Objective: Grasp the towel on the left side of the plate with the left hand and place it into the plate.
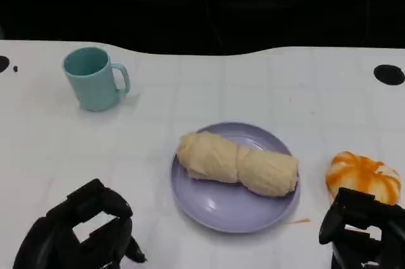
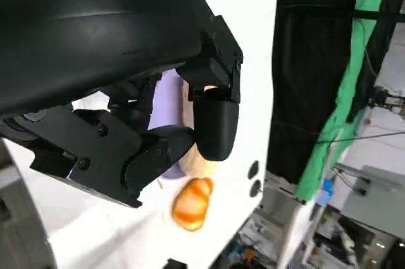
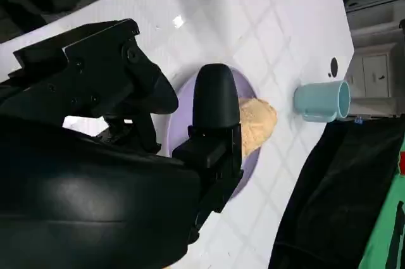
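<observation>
Already the towel (image 1: 237,164) lies in the plate (image 1: 215,209), so the task looks done, and the left robot hand (image 1: 82,234) hovers empty, fingers nearly closed, above the counter (image 1: 253,85).

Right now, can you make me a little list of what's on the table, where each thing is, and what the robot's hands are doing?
towel: cream rolled cloth towel, lying across the plate
plate: round lavender plate, table centre
mug: teal mug with handle, upright, far left
bun: orange-and-white striped bun, right of the plate, apart from it
left hand: holds nothing, near left of the plate
right hand: holds nothing, just in front of the bun
task: towel already in the plate
</observation>
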`<state>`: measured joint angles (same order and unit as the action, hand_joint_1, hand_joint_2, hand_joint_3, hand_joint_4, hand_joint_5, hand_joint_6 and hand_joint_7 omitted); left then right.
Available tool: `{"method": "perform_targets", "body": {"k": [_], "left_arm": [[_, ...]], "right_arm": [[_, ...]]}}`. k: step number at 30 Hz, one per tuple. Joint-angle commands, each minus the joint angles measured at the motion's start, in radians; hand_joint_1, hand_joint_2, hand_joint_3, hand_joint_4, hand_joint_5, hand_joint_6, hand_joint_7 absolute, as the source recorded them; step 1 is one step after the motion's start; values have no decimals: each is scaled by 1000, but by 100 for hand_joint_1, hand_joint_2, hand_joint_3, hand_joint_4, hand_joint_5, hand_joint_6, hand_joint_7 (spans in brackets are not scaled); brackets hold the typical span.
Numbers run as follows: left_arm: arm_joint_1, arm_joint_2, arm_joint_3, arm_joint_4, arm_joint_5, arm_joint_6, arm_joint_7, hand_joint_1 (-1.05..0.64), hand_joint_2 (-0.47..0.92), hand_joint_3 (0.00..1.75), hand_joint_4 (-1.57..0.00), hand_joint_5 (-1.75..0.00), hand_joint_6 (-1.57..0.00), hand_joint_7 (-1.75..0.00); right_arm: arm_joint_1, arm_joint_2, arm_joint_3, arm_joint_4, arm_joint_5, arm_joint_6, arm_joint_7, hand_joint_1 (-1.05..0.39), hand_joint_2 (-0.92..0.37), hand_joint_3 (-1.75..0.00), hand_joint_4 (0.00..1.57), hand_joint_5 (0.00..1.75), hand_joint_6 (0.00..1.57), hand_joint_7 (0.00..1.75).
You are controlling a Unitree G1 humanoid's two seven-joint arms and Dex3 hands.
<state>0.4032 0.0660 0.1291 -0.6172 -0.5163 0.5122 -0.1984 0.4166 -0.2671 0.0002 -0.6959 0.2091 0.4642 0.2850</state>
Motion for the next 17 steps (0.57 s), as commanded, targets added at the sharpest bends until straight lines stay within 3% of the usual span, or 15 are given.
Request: {"method": "perform_targets", "body": {"k": [1, 8, 17], "left_arm": [[-27, -11, 21, 42, -74, -10, -22, -17, 67, 107, -74, -175, -62, -166], [-49, -20, 48, 78, -202, 23, -15, -21, 68, 98, -76, -175, -69, -160], [-29, -10, 51, 64, -183, 4, 14, -20, 72, 95, -76, -175, -69, -160]], "right_arm": [[-5, -7, 8, -2, -1, 2, -1, 4, -66, -116, 69, 175, 49, 171], [-5, -3, 20, -22, 5, 27, -11, 5, -65, -118, 70, 175, 50, 172], [-3, -7, 25, -37, 5, 37, -14, 5, -65, -118, 69, 175, 50, 171]]}}
